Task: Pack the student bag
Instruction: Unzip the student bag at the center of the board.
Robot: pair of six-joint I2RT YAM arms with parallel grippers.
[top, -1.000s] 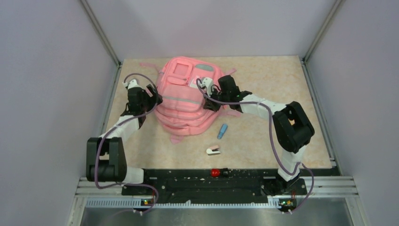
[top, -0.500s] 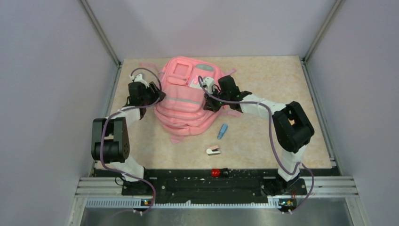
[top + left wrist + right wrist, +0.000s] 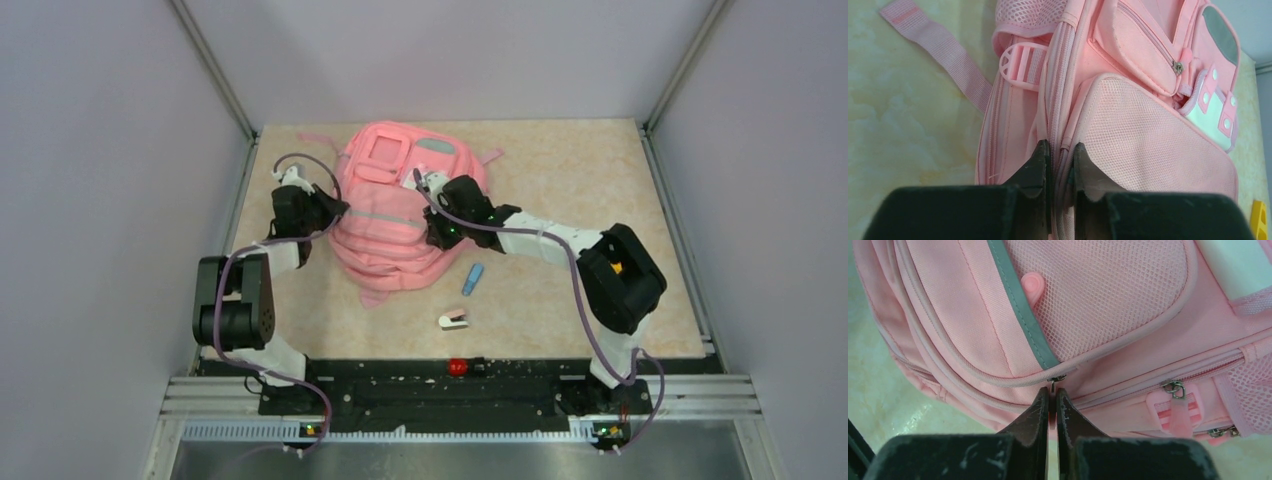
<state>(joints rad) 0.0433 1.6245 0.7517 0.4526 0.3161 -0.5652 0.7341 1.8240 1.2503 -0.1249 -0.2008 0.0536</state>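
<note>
The student bag (image 3: 395, 215) is a big pink backpack lying front-up in the middle of the table. My left gripper (image 3: 330, 208) is at its left side. In the left wrist view its jaws (image 3: 1062, 145) pinch a ridge of pink fabric along the zip seam of the bag (image 3: 1148, 130). My right gripper (image 3: 432, 232) is at the bag's near right side. In the right wrist view this gripper (image 3: 1053, 390) is shut on a pink zip pull hanging from a metal slider (image 3: 1057, 378) under the mesh front pocket (image 3: 1108, 295).
A small blue object (image 3: 473, 278) and a white-and-red object (image 3: 453, 320) lie on the table in front of the bag. A yellow piece (image 3: 1259, 217) shows beyond the bag. A loose pink strap (image 3: 933, 50) trails on the tabletop. Side walls enclose the table.
My left gripper moved in to the bag's left side and its jaws closed on the seam. My right gripper slid nearer along the bag, still shut.
</note>
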